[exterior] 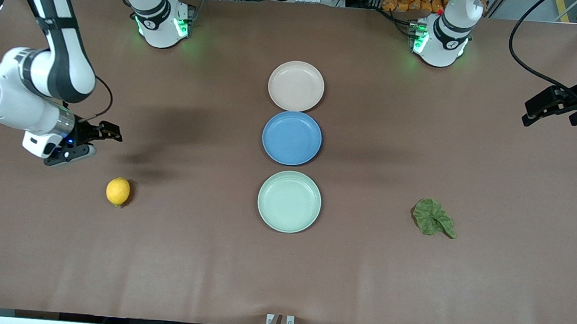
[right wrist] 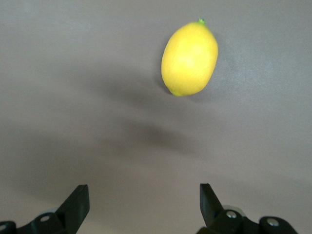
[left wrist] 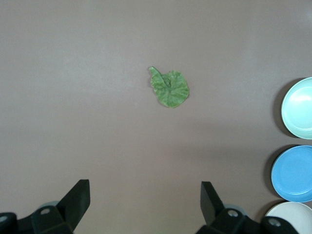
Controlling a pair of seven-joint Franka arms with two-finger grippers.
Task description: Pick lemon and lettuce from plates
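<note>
The yellow lemon (exterior: 118,191) (right wrist: 189,58) lies on the bare table toward the right arm's end, on no plate. My right gripper (exterior: 95,141) (right wrist: 144,192) hangs open and empty over the table beside it. The crinkled green lettuce (exterior: 433,217) (left wrist: 169,87) lies flat on the table toward the left arm's end. My left gripper (exterior: 529,113) (left wrist: 145,190) is open and empty, high over that end of the table. The beige plate (exterior: 296,86) and the mint green plate (exterior: 289,201) (left wrist: 298,107) stand empty in the middle of the table.
An empty blue plate (exterior: 292,137) (left wrist: 292,173) sits between the two other plates, the three in a row running toward the front camera. Both arm bases (exterior: 163,23) (exterior: 439,40) stand along the table's edge farthest from that camera.
</note>
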